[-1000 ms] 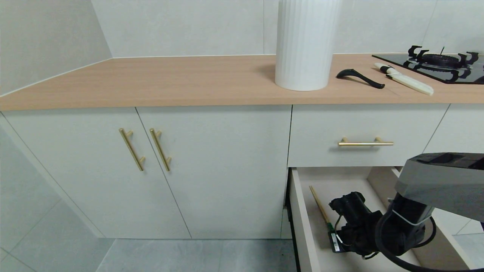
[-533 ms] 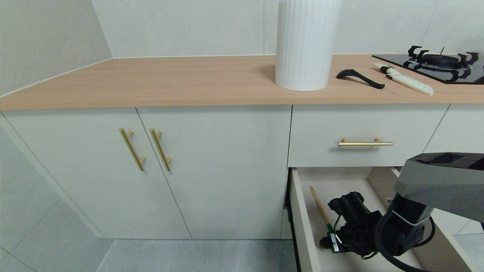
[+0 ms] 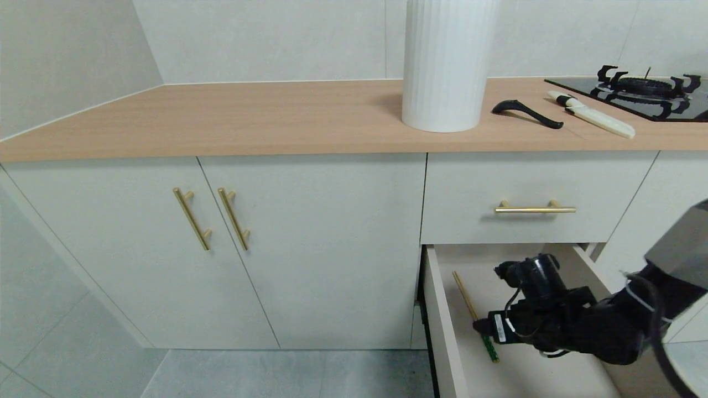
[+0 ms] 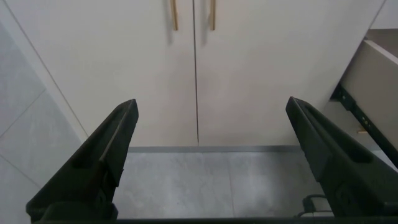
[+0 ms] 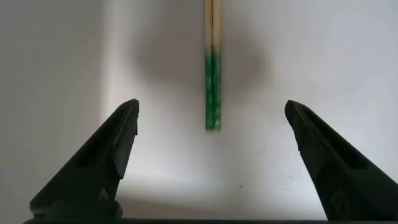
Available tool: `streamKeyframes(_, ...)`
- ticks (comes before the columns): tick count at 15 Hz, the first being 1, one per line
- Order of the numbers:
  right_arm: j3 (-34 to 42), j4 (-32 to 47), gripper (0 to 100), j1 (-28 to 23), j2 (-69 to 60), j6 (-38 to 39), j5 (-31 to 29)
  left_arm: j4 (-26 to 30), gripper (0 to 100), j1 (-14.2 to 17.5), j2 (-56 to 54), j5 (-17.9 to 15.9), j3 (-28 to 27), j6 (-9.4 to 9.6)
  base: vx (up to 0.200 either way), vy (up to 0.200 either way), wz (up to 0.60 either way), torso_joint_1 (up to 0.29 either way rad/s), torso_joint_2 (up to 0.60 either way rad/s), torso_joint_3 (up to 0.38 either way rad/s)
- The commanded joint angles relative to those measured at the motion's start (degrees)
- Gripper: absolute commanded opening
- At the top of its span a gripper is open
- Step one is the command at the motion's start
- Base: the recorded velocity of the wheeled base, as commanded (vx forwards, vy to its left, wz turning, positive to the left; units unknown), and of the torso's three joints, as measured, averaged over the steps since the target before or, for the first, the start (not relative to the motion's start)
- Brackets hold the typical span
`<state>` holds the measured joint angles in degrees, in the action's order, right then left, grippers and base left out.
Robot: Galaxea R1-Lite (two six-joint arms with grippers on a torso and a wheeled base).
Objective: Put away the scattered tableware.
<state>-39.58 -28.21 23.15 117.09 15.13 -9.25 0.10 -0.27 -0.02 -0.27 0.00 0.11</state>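
Observation:
A pair of wooden chopsticks [image 3: 474, 316] with green ends lies on the floor of the open lower drawer [image 3: 442, 309], along its left side. My right gripper [image 3: 484, 327] hangs open inside the drawer just above the chopsticks' green end [image 5: 213, 87], holding nothing. A black curved utensil [image 3: 526, 113] and a cream-bladed knife [image 3: 594, 116] lie on the wooden countertop [image 3: 249, 119]. My left gripper [image 4: 211, 162] is open and empty, low in front of the closed cabinet doors [image 4: 196, 68].
A tall white ribbed container [image 3: 446, 63] stands on the counter beside the utensils. A black gas hob [image 3: 647, 91] is at the far right. The upper drawer [image 3: 534, 196] is closed. Grey tiled floor [image 3: 276, 373] lies below the cabinets.
The right arm has lifted, and its gripper now sits higher over the chopsticks lying in the drawer.

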Motion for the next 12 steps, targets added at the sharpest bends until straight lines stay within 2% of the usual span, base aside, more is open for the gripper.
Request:
streamKeyframes(1,1.5,-0.3,100,-1.2,-15.2,-2.6,-1.7,0.0,100,0.0,0.0,0.0,0.0,-0.02,0.000,0.000,0.00,0.000,0.00,0.000)
streamKeyframes(7,3.5,-0.3,100,-4.1,-31.5,-10.8,-1.9,0.0,100,0.0,0.0,0.0,0.0,-0.02,0.000,0.000,0.00,0.000,0.00,0.000)
streamKeyframes(12,3.4,-0.2,100,-4.3,-36.3,-12.8,-1.9,0.0,100,0.0,0.0,0.0,0.0,-0.02,0.000,0.000,0.00,0.000,0.00,0.000)
